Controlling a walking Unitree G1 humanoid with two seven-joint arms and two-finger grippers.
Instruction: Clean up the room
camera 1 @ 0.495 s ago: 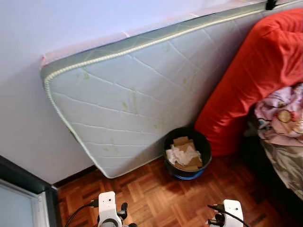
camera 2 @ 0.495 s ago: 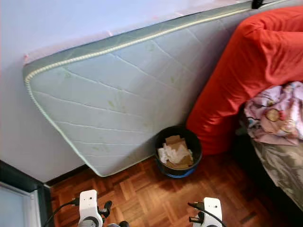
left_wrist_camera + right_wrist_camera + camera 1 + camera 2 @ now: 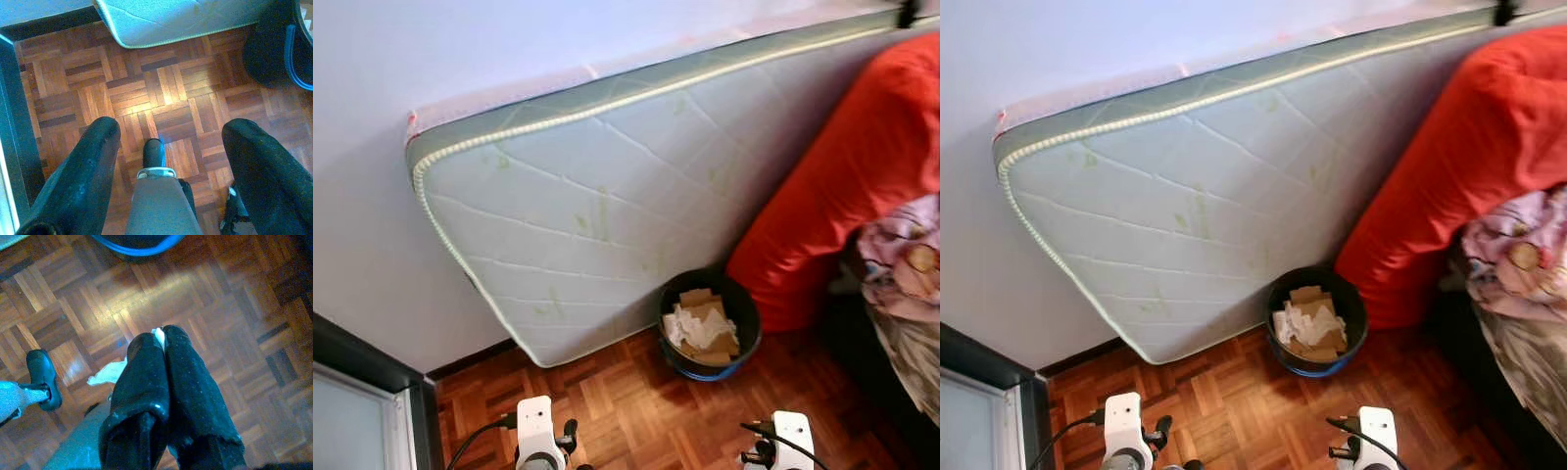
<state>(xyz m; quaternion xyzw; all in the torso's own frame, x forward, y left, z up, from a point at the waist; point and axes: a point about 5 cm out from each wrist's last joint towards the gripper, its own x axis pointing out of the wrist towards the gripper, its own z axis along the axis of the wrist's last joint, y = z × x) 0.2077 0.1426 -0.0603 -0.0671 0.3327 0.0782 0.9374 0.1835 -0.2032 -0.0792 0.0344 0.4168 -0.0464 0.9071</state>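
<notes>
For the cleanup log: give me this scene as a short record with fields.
floor: wood parquet
bin: black bin on the floor beside the mattress, holding cardboard and crumpled paper
mattress: leaning on the wall
bed: red cover, patterned bedding
left gripper: open over the floor
right gripper: shut on a white scrap

Both wrists are white blocky housings, left wrist (image 3: 535, 423) and right wrist (image 3: 793, 434), each with a thin black cable looping off it. Left gripper (image 3: 168, 147) has 2 fat, scuffed black fingers. Grey leg ends in a black foot (image 3: 154, 152).
</notes>
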